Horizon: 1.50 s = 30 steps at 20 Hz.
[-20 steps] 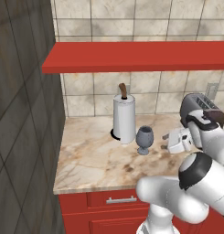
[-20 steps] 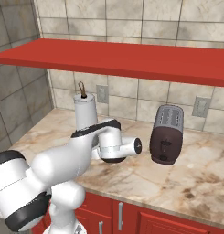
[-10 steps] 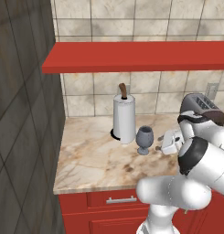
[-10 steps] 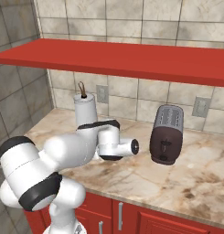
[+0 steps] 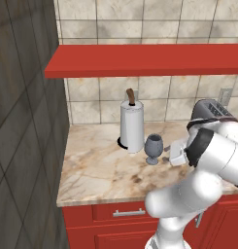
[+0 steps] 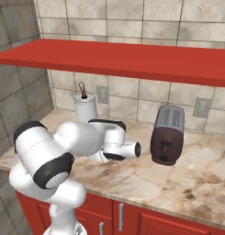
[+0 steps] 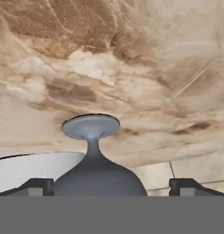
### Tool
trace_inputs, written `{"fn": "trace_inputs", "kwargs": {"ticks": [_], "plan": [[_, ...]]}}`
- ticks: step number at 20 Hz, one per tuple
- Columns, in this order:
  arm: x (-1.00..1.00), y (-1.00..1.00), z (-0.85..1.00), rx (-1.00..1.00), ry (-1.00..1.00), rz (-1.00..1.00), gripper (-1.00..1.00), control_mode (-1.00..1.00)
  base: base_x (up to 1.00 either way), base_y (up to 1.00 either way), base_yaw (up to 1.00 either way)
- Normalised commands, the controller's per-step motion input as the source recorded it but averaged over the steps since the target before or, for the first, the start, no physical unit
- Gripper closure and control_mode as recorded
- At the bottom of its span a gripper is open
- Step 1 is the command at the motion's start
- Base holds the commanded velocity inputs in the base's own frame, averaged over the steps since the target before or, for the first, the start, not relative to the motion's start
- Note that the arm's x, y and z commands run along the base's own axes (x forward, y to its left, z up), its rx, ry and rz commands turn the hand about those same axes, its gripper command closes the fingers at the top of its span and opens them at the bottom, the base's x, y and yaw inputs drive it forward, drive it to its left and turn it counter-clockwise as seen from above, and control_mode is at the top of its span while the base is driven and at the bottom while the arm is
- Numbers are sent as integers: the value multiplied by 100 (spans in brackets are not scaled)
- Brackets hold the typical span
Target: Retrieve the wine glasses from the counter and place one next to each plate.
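Closer now than a second ago, the arm has swung its hand in toward the dark wine glass (image 5: 154,148), which stands on the tabletop (image 5: 98,168) just beside the paper-towel roll (image 5: 132,127). From the right base view, the arm hides the glass, toaster (image 6: 167,135) well apart. Hand view, rolled over: fingers (image 7: 37,186) spread wide either side of the bowl, not yet pinching, lined up for a sideways grab.
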Motion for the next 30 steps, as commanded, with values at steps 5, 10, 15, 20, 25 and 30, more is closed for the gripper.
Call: {"fn": "trace_inputs", "kwargs": {"ticks": [5, 10, 15, 20, 25, 30], "plan": [[3, 0, -16, 20, 1, 16, -100, -100, 0, 0, 0], [7, 0, -14, 16, 14, 7, -100, -100, 0, 0, 0], [0, 0, -3, 3, 12, 0, -100, -100, 0, 0, 0], [0, 6, -1, 0, 2, -2, -100, -100, 0, 0, 0], [0, 19, 0, 0, -3, -2, -100, -100, 0, 0, 0], [0, 25, -3, 0, -13, 0, -100, -100, 0, 0, 0]]}}
